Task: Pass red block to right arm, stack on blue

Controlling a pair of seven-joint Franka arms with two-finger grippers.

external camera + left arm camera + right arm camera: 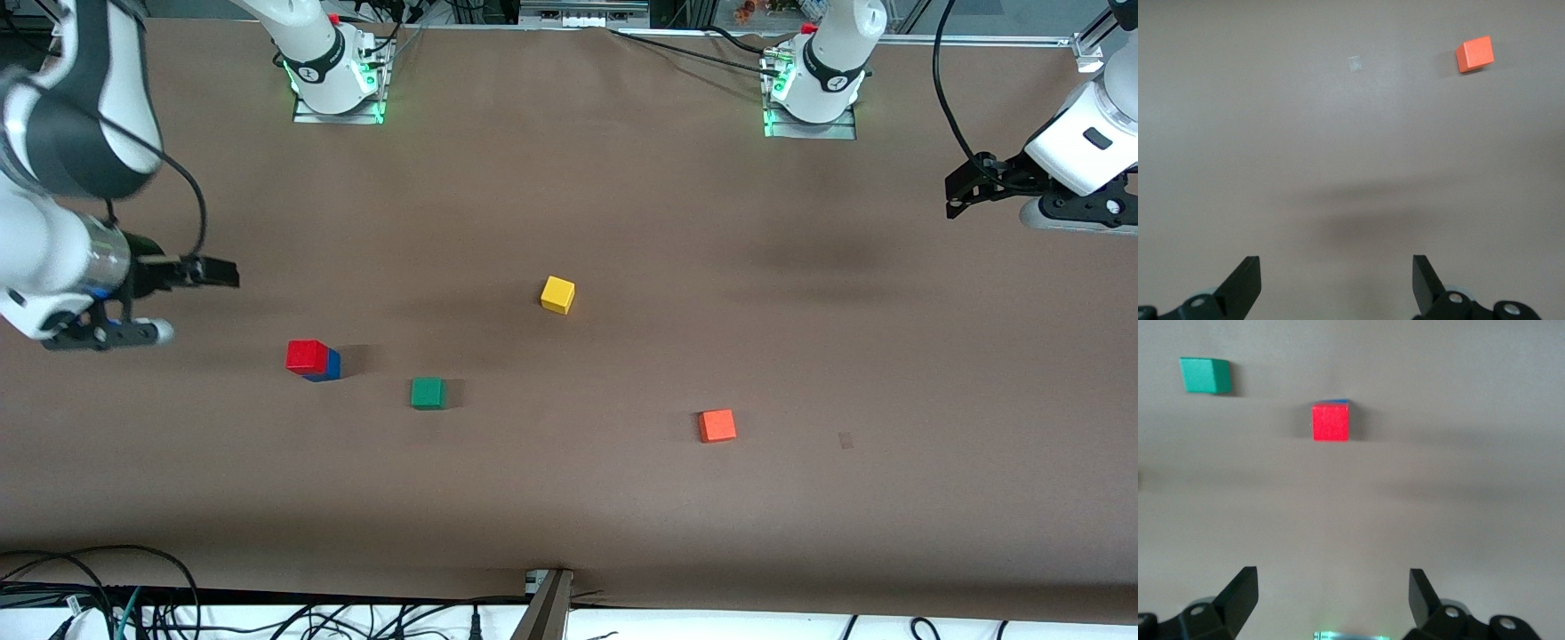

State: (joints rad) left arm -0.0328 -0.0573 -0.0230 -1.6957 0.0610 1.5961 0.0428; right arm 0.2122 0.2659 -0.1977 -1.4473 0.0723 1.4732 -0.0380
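The orange-red cube [717,426] is being seen nearest the front camera, lying on the brown bench [569,498] toward the left arm's end. A little farther from that camera, the green cube [428,392] is lying alone, nearer the middle of the bench. Just beside it, toward the right arm's end, the red block [308,356] is being carried on top of the blue cube [325,368], whose side is showing beneath it; the two are touching, and the stack is standing slightly skewed rather than flush. The yellow cube [557,294] is being seen farther from the front camera than all the others, well apart from the stack.

The right gripper [218,271] is being held in the air over bare bench at the right arm's end, above and apart from the stack, with its fingers [1239,593] spread apart and nothing between them. In the right wrist view the red block [1331,422] and the green cube [1205,375] are both being shown, with a sliver of blue at the block's edge.

The left gripper [965,191] is being held over the left arm's end of the bench, waiting, with its fingers [1245,283] spread apart and empty; the orange-red cube [1475,54] is being shown in its wrist view.
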